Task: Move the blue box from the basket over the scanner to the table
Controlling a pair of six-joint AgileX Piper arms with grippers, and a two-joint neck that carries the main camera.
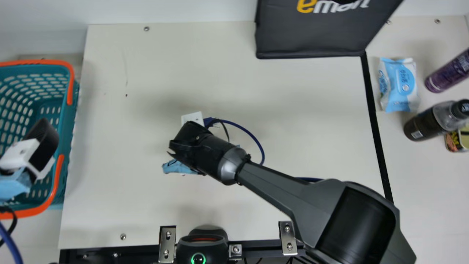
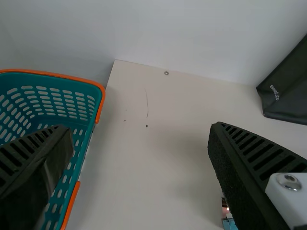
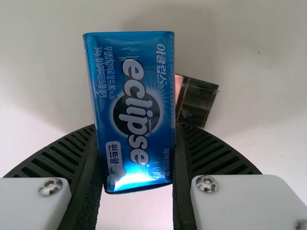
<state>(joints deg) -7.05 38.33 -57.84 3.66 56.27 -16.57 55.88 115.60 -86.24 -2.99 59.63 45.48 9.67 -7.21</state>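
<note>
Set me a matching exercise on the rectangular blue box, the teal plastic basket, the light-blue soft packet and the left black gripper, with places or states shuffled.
1. Blue box
2. Teal basket
3. Light-blue packet
4. Left gripper

A. Fingers wide apart
B. Has orange handles
C. Held in the right gripper
D. Right of the black strip, main view

Right pairs: 1-C, 2-B, 3-D, 4-A

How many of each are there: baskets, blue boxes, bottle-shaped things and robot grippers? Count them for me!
Baskets: 1, the teal basket
Blue boxes: 1, the blue box
Bottle-shaped things: 2, the purple one and the dark one
Grippers: 2, the left gripper and the right gripper
Total: 6
</note>
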